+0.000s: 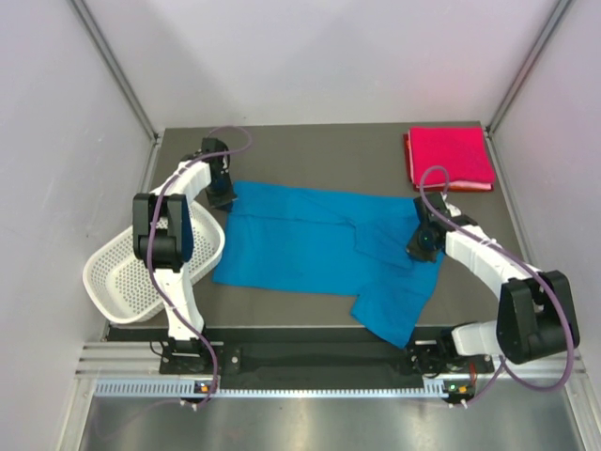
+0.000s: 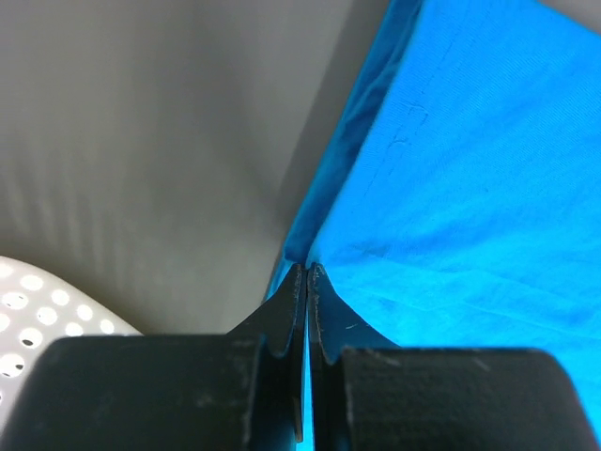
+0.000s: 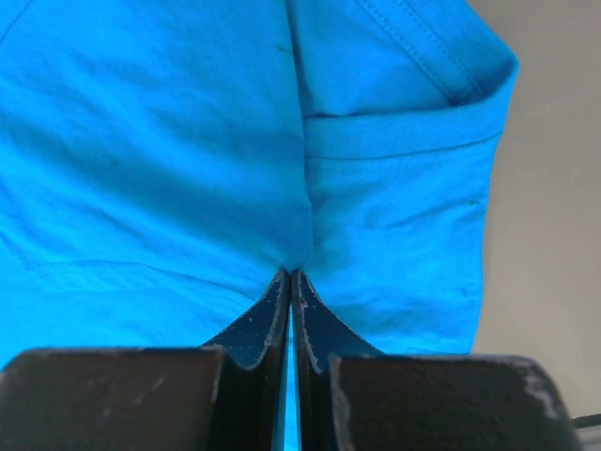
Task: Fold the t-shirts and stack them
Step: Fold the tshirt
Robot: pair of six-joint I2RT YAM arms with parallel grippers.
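The blue t-shirt (image 1: 300,244) lies spread across the middle of the table, one sleeve hanging toward the near edge. My left gripper (image 1: 222,199) is shut on its far left corner; in the left wrist view the fingertips (image 2: 307,272) pinch the blue cloth (image 2: 470,188) at its edge. My right gripper (image 1: 422,246) is shut on the shirt's right side near the collar; the right wrist view shows blue cloth (image 3: 188,141) bunched between the closed jaws (image 3: 291,274). The pink-red t-shirt (image 1: 449,157) lies folded at the far right corner.
A white mesh basket (image 1: 150,268) sits at the table's left edge beside the left arm; its rim shows in the left wrist view (image 2: 38,301). Grey walls close in on three sides. Grey table surface (image 1: 310,150) shows beyond the blue shirt.
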